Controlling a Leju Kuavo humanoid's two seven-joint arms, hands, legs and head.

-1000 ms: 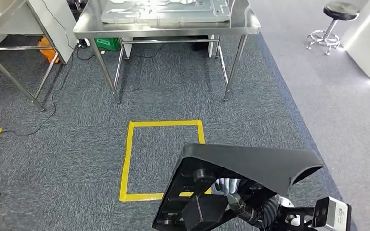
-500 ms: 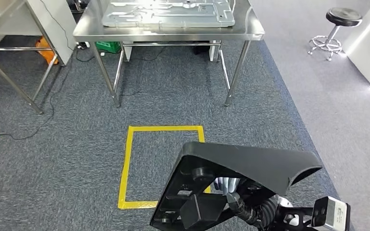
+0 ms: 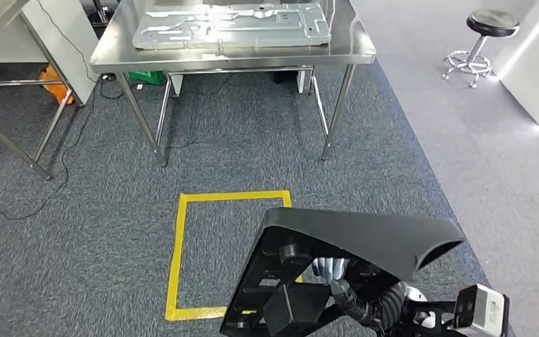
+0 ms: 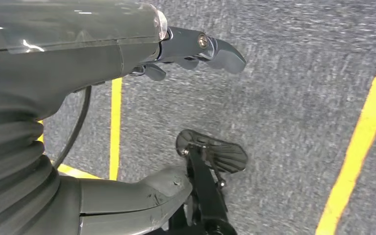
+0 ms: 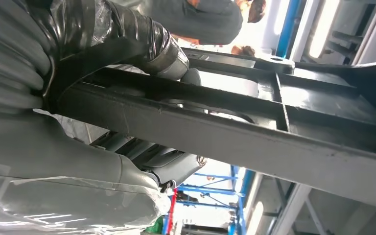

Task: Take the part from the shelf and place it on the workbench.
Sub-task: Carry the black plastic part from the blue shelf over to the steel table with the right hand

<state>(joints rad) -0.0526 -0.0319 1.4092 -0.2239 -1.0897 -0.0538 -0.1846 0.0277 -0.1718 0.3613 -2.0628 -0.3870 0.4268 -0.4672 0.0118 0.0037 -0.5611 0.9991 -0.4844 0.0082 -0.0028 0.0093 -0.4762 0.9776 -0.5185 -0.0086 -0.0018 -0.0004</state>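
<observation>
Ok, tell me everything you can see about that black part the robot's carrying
The black part is a large matte moulded piece, plastic by the look, with a smooth curved outer shell and a ribbed underside with round bosses. It is held up off the floor, tilted, low in the head view above the grey carpet. The right hand grips one of its bars from below.

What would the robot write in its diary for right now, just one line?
phase: carrying | right hand: holds black part | left hand: holds nothing | ahead: steel workbench, metal panel on it | floor: yellow square
</observation>
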